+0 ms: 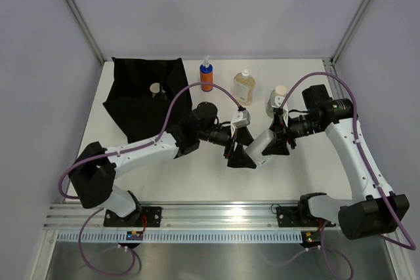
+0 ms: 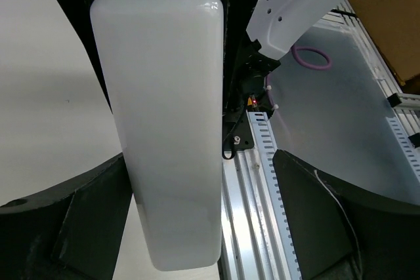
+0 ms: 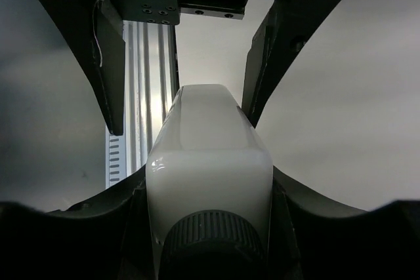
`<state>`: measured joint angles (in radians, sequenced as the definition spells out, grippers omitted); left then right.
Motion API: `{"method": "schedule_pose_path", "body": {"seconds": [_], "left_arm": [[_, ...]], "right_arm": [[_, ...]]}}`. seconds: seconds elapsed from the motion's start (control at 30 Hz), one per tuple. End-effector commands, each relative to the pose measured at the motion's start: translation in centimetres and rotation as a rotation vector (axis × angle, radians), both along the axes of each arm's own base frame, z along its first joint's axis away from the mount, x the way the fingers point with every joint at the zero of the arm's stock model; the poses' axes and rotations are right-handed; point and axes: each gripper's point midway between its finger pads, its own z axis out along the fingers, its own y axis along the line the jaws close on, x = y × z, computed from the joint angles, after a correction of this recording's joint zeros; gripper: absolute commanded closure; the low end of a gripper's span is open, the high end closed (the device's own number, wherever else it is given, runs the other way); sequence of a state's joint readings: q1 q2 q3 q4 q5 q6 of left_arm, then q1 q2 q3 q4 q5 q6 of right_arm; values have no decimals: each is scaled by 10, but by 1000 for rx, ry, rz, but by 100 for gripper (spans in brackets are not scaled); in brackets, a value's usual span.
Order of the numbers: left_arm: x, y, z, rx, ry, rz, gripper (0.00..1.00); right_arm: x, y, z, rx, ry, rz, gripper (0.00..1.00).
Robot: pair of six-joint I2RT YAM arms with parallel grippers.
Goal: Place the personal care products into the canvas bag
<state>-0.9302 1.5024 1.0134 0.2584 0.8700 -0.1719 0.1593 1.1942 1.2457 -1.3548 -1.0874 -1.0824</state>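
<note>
The white bottle (image 3: 210, 155) is milky plastic, a flat-sided slab with rounded corners and a dark ribbed cap. It is over the middle of the table (image 1: 197, 181), well right of the bag (image 1: 141, 106). The right gripper (image 3: 207, 185) pinches it just below the cap. The left gripper (image 2: 200, 162) stands spread around its base, one finger beside it and the other apart. The bag is limp black fabric with its mouth open, and a beige bottle (image 1: 156, 88) shows inside. Behind stand an orange spray bottle (image 1: 207, 77), a clear amber bottle (image 1: 244, 87) and a pale bottle (image 1: 277, 100).
</note>
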Motion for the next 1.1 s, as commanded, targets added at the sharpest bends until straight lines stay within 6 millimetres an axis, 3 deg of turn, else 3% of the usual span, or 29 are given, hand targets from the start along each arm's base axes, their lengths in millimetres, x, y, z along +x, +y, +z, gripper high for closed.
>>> {"method": "schedule_pose_path", "body": {"seconds": [0.0,0.3,0.5,0.6,0.63,0.73,0.77,0.9,0.97,1.0,1.07], "left_arm": [[-13,-2,24,-65,-18,-73,14],[1,-8,2,13,27,5,18],[3,-19,6,18,38,-6,26],[0,-20,8,16,47,-29,42],[-2,-19,7,19,53,-40,59],[-3,-17,6,36,56,-38,94],[-3,-15,5,39,51,-37,100],[-9,-3,6,66,33,-32,100],[-10,3,5,80,27,-20,100],[-11,9,6,91,18,-7,100],[-10,17,5,108,12,15,100]], "right_arm": [[-7,15,43,153,-86,60,100],[-7,18,50,185,-80,55,100],[-1,20,50,183,-78,46,100],[2,20,45,179,-68,38,100],[3,20,41,175,-64,37,100],[4,19,34,158,-51,26,97],[5,19,34,156,-58,23,93],[7,17,28,137,-60,1,59],[9,16,28,133,-61,-19,14],[10,15,28,124,-47,-40,1],[14,15,33,121,-83,-54,0]]}}
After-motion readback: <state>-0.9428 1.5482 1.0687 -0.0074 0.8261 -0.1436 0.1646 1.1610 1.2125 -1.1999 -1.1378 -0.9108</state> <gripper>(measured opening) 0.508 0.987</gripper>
